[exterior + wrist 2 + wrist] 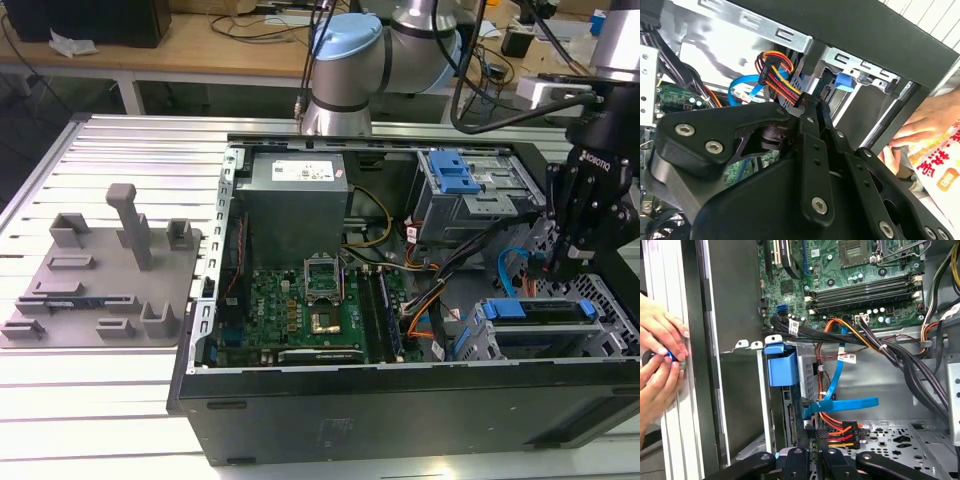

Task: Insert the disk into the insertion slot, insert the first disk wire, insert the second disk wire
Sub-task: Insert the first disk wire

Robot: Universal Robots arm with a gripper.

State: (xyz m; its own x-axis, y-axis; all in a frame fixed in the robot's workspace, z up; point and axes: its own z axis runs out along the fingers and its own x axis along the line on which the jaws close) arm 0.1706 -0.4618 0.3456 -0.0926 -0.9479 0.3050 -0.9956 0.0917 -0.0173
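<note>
Motherboard mid-case; just right of it, the disk sits in the insertion slot, the first disk wire reaching its end. Above, the gripper is clamped on the second disk wire at its black plug.

Disk in insertion slot; gripper just above.

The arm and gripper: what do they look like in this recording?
The arm is built of silver-grey tubes with rounded joints that wear light blue caps. A black cable loops beside it. The gripper is matte black with a small white marking on its body. In the second wrist view its black link bars are pinned with silver screws.
</note>
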